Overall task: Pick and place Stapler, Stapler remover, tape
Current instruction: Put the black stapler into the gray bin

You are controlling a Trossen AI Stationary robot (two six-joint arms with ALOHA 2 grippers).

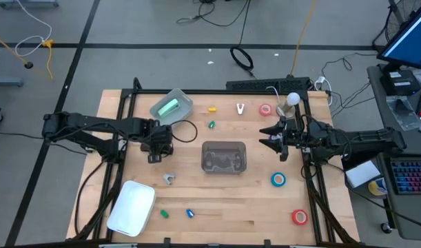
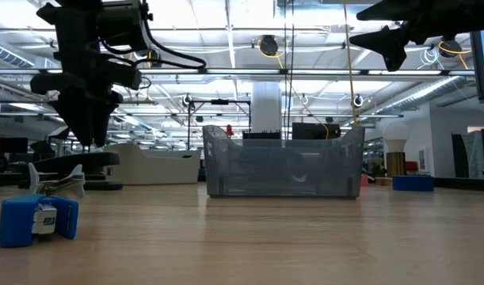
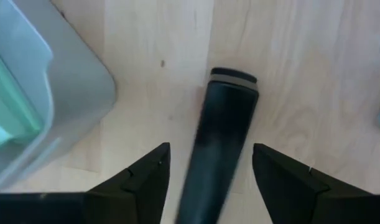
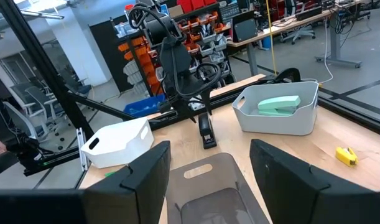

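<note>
1. We saw the table (image 1: 251,213) carrying three bins: a white bin (image 1: 132,207) at seven o'clock, a clear grey bin (image 1: 224,157) at its centre, and a pale grey bin (image 1: 171,107) at eleven o'clock.
2. The mint-green stapler (image 1: 169,107) lay inside the pale grey bin, as the right wrist view confirmed (image 4: 279,104).
3. The left gripper (image 1: 155,157) hung at nine o'clock of the clear grey bin; its fingers stood apart around a black stapler (image 3: 219,140) lying on the wood between them, and we saw no contact.
4. The right gripper (image 1: 271,136) hovered at three o'clock of the clear grey bin, fingers spread wide and holding nothing.
5. The tape rolls lay on the right side: a pink one (image 1: 266,109) at one o'clock, a blue one (image 1: 278,180) at four o'clock, a red one (image 1: 300,217) at five o'clock.
6. A metal staple remover (image 1: 169,178) lay at eight o'clock of the clear grey bin.
</note>
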